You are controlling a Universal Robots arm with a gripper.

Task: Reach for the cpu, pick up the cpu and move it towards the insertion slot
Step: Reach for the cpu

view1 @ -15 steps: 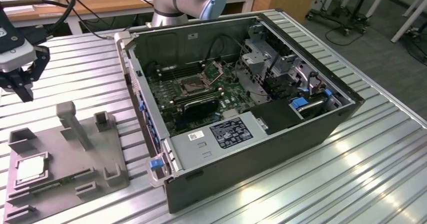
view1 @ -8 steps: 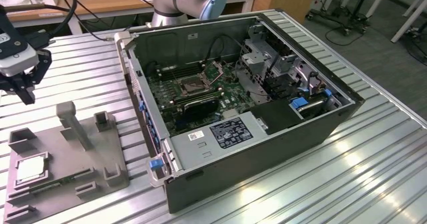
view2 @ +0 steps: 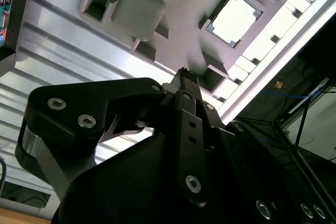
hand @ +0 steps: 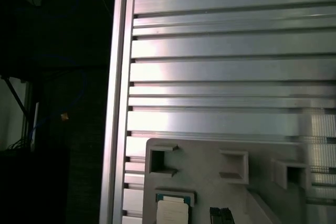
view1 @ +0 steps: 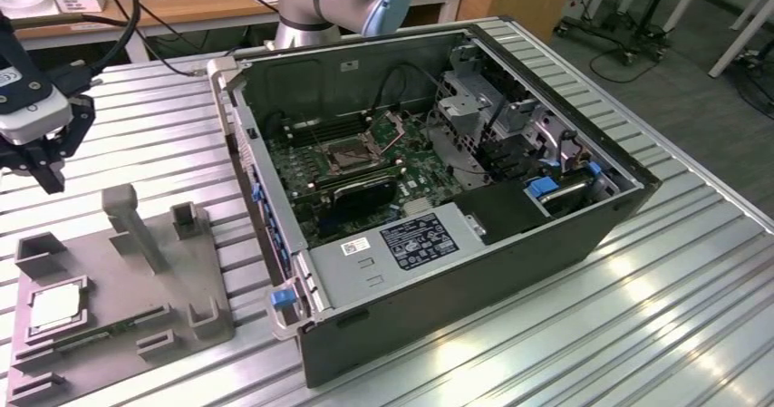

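**The cpu (view1: 54, 307) sits flat in the grey fixture (view1: 115, 289), lower left of exterior view; not gripped.**
Treat it as light, stiff and fragile, w/ a slick metal face: you'd best take it by opp. edges of the green rim. Your gripper (view1: 49, 180) hangs upper left, well apart from it, jaws close together, empty. The insertion slot (view1: 344, 158) is mid-frame inside the open PC case (view1: 484, 271).

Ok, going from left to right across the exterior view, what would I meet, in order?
cpu → tall grey fixture post → blue latch → insertion slot → blue drive tab. The gripper hangs over the same stretch as the cpu, so it is left out.
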